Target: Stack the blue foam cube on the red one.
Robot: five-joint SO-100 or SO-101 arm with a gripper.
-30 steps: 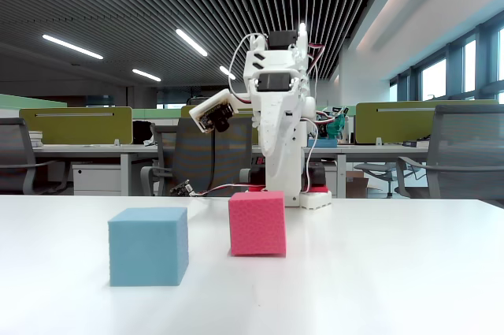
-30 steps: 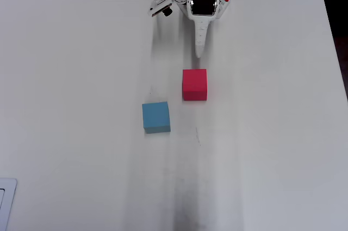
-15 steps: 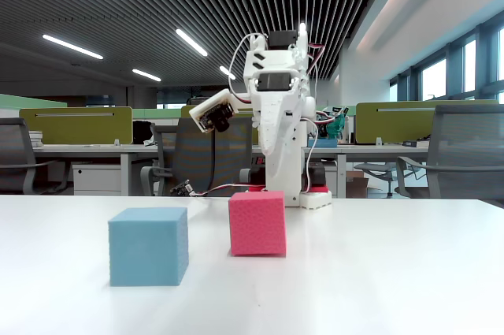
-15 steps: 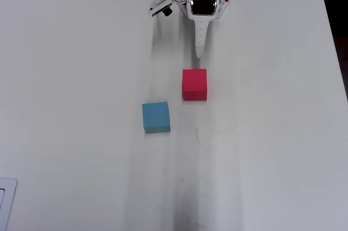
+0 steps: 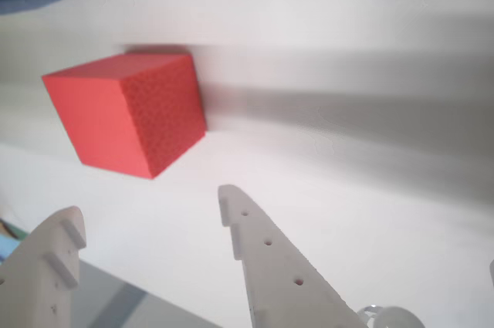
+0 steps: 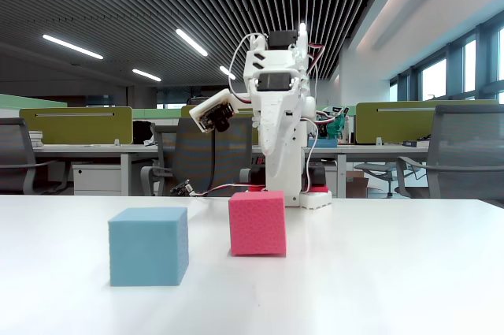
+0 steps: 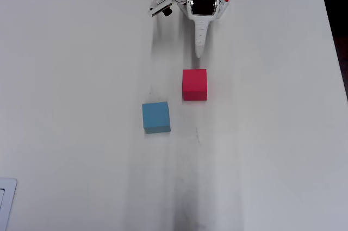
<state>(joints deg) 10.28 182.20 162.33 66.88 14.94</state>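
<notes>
Open-plan office behind, plain white table point(image 7: 81, 79) with nothing on it but the arm and two cubes.

Gripper point(image 5: 150, 216): wrist view shows the two fingers spread apart with bare table between them, holding nothing. In the overhead view it sits tucked near the base, tip pointing down the table toward the cubes, clear of both.

The red one point(image 7: 194, 84) is the closer cube, just beyond the fingertip in the overhead view and up-left of the fingers in the wrist view. The blue foam cube point(image 7: 156, 117) sits further out and to the left in the overhead view, near the red one but not touching; only a corner shows at the top-left edge of the wrist view.

Step in hand looks like the reach for blue; nothing picked yet. To do it well:
- swing left past red and keep height so it isn't nudged
- square the jaws to blue's flat faces, straddle the centre
- foam compresses, so close lightly
</notes>
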